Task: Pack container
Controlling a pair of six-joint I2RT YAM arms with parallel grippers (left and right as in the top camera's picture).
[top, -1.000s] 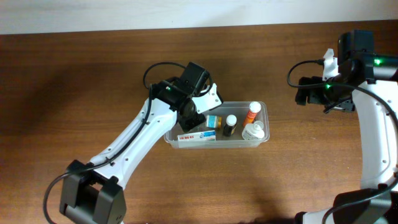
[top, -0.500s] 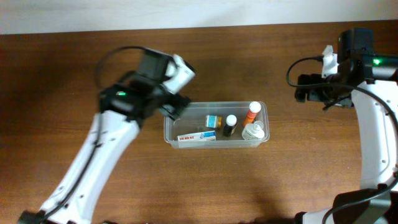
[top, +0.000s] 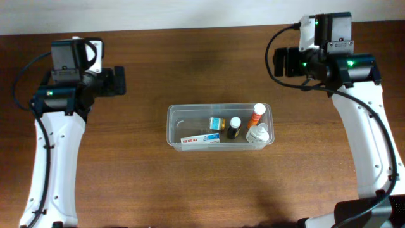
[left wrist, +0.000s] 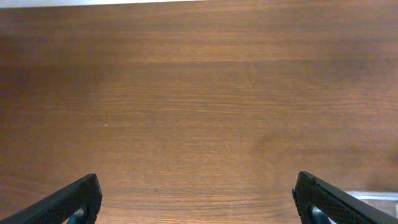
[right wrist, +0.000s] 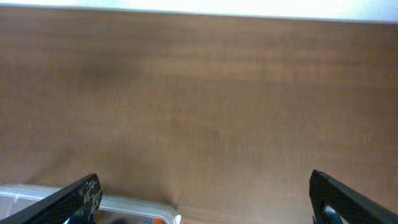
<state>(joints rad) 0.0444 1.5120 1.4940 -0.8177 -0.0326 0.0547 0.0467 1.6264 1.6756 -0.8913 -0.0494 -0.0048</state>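
The clear container (top: 183,121) sits mid-table. Inside it lie a flat white box (top: 200,139), a small blue box (top: 218,123), a dark bottle with a white cap (top: 235,127), an orange bottle (top: 256,114) and a white round bottle (top: 258,133). My left gripper (top: 119,81) hovers far to the container's upper left, open and empty. In the left wrist view the left gripper (left wrist: 196,202) spans bare wood, with the container's rim (left wrist: 375,196) at the lower right. My right gripper (top: 279,61) is up right of the container, open and empty. The right wrist view shows the right gripper (right wrist: 205,199) wide apart, the container's corner (right wrist: 134,204) below.
The brown wooden table (top: 190,190) meets a white wall strip (top: 190,12) along its far edge. Both white arms run down the table's left and right sides.
My left arm swung away from the container to the far left and its jaws opened. The right arm drew back a little, up and to the left.
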